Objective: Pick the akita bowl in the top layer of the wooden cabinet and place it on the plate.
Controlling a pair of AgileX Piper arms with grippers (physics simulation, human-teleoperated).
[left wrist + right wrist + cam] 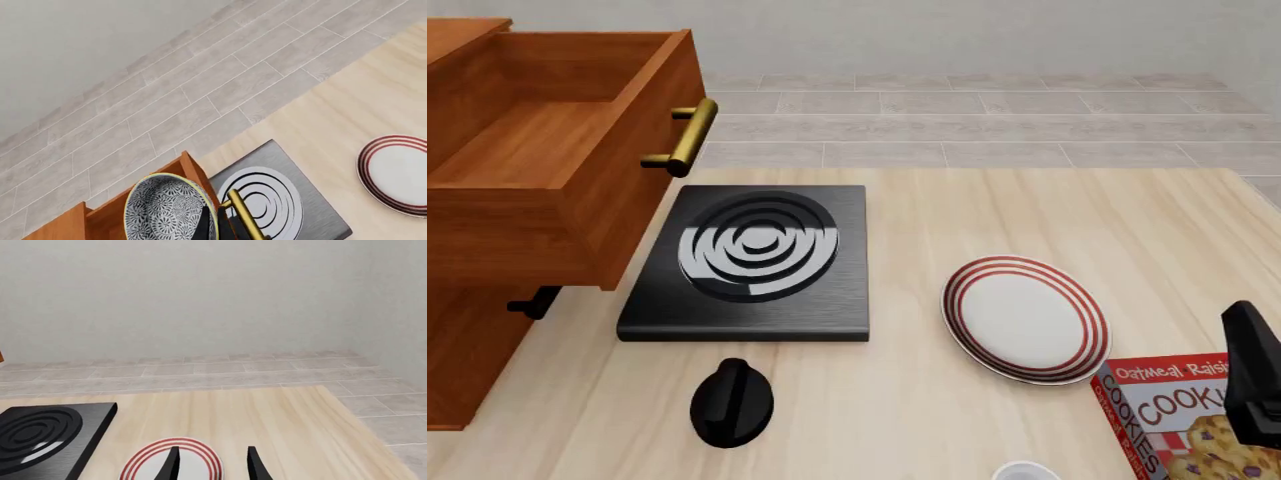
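1. Nearest to us on the pale wooden worktop we see a cookie box and a black knob-shaped thing.
2. Our right fingers are spread apart and hold nothing, to the right of the round white plate with red rings.
3. Next comes the black square stove with grey rings, left of the plate.
4. Farther left, the top drawer of the reddish-brown wooden cabinet is pulled out.
5. Our left fingers pinch the rim of the small round bowl with the black-and-white net pattern, above the drawer.
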